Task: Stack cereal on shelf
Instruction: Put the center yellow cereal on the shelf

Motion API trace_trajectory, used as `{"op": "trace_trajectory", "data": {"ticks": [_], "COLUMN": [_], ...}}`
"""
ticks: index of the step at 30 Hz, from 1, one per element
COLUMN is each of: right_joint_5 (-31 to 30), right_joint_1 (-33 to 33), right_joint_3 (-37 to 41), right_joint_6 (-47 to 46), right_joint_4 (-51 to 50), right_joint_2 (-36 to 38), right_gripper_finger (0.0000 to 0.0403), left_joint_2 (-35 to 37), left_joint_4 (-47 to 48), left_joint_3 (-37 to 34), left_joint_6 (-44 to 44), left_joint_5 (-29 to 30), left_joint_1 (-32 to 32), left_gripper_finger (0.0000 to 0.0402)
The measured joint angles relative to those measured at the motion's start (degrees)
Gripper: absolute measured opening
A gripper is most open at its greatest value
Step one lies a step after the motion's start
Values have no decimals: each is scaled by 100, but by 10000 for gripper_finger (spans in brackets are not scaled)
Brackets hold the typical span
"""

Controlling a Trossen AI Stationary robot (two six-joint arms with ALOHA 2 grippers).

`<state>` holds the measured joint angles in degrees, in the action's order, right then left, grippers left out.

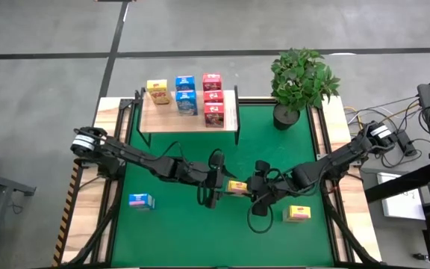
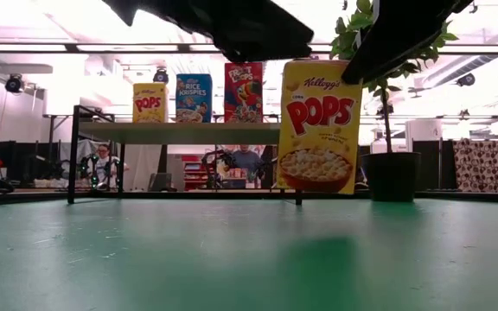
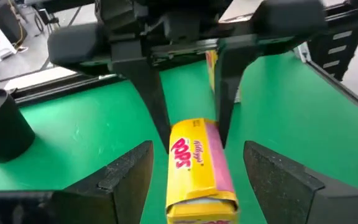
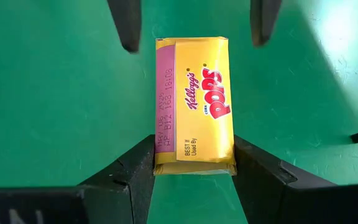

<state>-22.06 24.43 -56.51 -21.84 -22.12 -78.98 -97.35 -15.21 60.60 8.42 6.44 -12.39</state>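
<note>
Yellow box, centre of high view, upright above the mat. Right gripper: fingers pressed against its two sides, holding it. Left gripper: fingers wide, either side of the box, apart from it. Shelf, upper centre: six boxes. Blue box lower left; second yellow box lower right.

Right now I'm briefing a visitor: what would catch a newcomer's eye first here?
The yellow Pops box held up above the mat, with the right gripper clamped on it and the left gripper open around its far end. Behind it, the shelf carries cereal boxes, and a potted plant stands to its right.
</note>
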Motion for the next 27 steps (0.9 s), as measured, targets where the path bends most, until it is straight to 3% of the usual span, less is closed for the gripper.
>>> {"op": "trace_trajectory", "data": {"ticks": [9,27], "right_joint_5": [0,0], "right_joint_1": [2,2], "right_joint_3": [-2,-9], "right_joint_6": [2,-6], "right_joint_4": [-3,-3], "right_joint_2": [-2,-9], "right_gripper_finger": [176,176], "left_joint_2": [-253,-419], "left_joint_4": [-153,-122], "left_joint_3": [4,11], "left_joint_6": [-58,-233], "left_joint_5": [-306,-297], "left_joint_1": [32,69], "left_gripper_finger": [233,239]}}
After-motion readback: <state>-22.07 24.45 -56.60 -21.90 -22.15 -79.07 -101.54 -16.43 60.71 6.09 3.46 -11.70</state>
